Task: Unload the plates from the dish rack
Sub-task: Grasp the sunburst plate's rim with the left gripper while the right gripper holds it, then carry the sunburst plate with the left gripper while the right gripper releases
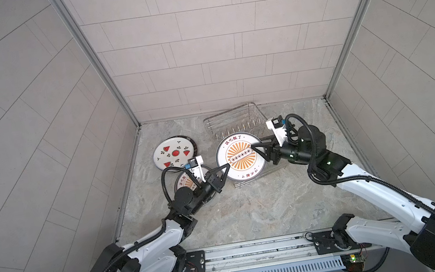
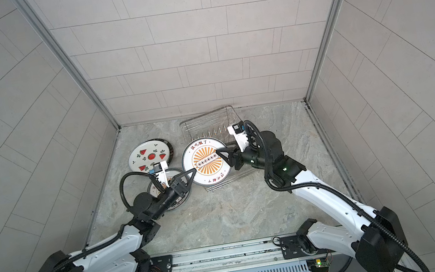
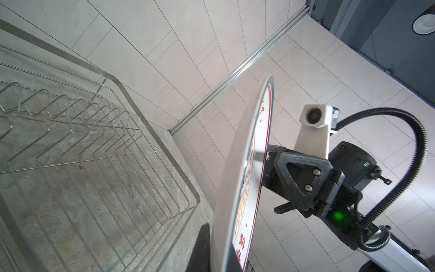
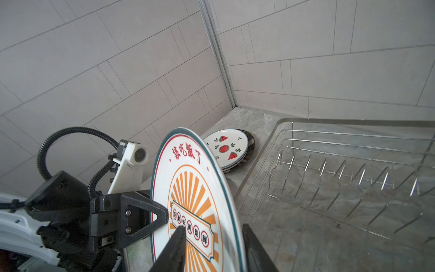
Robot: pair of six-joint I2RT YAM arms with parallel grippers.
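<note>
So right now I'm watching the left gripper (image 1: pixel 228 166) pinching the left rim of the round white ceramic plate with the orange sunburst (image 1: pixel 238 157), which is tilting up on edge over the near end of the rectangular silver wire dish rack (image 1: pixel 232 117). The right gripper (image 1: pixel 254 147) is straddling that plate's opposite side with its jaws spread, a sliver of gap showing behind the plate in the right wrist view. Left of the rack, the round white watermelon-print plate (image 1: pixel 173 152) is lying flat on a dark plate (image 1: pixel 193 143) on the grey marbled tabletop (image 1: pixel 250 216).
</note>
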